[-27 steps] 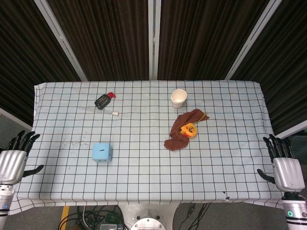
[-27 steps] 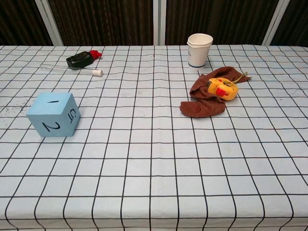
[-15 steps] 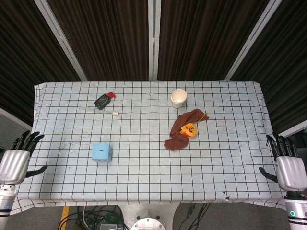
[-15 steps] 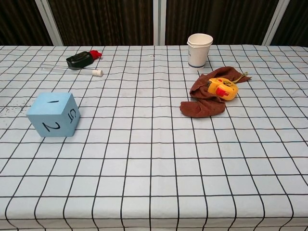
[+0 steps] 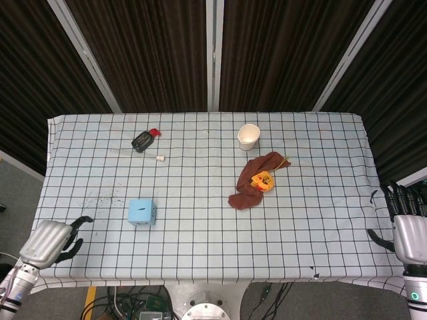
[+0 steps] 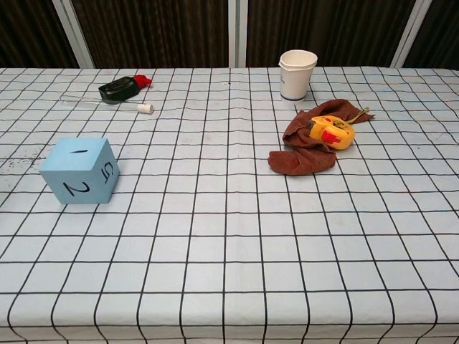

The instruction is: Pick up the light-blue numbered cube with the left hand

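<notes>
While no grasp is yet made, the parts are labelled by size:
Table [image 5: 320, 220]: checked cloth spread flat.
Left hand [image 5: 52, 241]: empty, fingers apart, at the near-left corner, well apart from the cube; judged staged for the reach.
Right hand [image 5: 407, 233]: empty, fingers spread, parked at the right edge.
Light-blue numbered cube [image 5: 141, 212]: resting near-left on the table, untouched.
Views: hands are shown only by the head view; digits 1, 2, 5 only by the chest view.
</notes>
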### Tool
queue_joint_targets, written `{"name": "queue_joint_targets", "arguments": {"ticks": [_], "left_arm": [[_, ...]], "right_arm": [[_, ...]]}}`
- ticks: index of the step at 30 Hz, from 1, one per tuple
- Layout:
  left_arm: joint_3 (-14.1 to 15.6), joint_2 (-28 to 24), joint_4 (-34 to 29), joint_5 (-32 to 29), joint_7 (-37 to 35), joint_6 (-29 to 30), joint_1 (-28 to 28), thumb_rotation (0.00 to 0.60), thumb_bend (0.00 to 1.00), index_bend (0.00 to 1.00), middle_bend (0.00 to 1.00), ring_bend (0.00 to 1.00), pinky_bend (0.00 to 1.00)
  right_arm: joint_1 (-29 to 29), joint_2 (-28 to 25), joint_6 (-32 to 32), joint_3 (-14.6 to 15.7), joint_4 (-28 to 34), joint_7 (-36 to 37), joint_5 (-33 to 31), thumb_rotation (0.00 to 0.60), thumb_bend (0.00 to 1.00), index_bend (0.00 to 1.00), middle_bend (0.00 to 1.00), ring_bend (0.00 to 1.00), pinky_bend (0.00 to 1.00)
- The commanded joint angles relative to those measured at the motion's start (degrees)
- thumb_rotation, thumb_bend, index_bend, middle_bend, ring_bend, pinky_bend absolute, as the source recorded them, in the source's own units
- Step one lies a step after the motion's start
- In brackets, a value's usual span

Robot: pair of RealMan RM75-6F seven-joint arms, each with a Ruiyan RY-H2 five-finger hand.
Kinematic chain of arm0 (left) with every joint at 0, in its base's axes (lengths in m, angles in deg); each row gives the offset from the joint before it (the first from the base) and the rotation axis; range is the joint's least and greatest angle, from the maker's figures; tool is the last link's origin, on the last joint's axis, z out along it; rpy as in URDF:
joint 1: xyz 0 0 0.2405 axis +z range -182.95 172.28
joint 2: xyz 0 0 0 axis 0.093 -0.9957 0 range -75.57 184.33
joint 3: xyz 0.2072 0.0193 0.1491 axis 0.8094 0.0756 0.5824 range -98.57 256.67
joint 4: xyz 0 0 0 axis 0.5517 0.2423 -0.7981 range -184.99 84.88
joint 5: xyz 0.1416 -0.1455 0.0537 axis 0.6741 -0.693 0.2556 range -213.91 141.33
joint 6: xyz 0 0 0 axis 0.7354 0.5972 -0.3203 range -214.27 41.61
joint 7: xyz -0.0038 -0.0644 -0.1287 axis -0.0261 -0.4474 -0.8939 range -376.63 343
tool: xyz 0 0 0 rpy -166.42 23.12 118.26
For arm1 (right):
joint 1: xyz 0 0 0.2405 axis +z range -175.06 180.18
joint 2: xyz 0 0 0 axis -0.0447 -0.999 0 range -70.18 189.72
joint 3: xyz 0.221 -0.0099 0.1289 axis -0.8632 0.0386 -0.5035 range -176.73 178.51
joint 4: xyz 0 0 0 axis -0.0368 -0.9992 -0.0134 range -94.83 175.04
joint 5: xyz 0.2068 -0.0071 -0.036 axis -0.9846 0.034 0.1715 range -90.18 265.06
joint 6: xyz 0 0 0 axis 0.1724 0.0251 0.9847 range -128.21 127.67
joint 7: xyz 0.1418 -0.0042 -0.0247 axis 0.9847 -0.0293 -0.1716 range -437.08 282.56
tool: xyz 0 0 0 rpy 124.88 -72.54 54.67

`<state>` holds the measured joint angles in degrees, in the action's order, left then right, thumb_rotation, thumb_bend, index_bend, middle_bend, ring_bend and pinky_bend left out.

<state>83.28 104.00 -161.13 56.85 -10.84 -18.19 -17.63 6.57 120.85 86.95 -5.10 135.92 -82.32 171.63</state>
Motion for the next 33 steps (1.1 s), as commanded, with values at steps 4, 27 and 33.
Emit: {"name": "queue_joint_targets", "arguments": {"ticks": [4,27,33], "left_arm": [[2.38,-2.91,-5.66,2.07,4.98,-7.44,-3.99,0.6,0.47,0.31,0.84,0.88,0.86],[-2.96,8.16,-11.39,-13.78,28.89,-19.33,-14.95,0.6,0.48,0.23,0.83,0.88,0.86],[-3.64,12.89,-10.56,-21.86,39.12,-17.72,-17.43,0.6,0.49,0.23,0.83,0.88,0.86]], "right_arm": [[-0.01,0.29,-0.24,-0.09,-0.33,0.37,-0.38,0.6,0.06,0.0,0.0,0.0,0.0],[-0.02,1.61,-0.3,-1.1,-3.15,2.14,-2.17,0.6,0.06,0.0,0.0,0.0,0.0],[-0.18,1.56,-0.34,-1.27,-3.8,3.0,-2.63,0.6,0.06,0.0,0.0,0.0,0.0]]}}
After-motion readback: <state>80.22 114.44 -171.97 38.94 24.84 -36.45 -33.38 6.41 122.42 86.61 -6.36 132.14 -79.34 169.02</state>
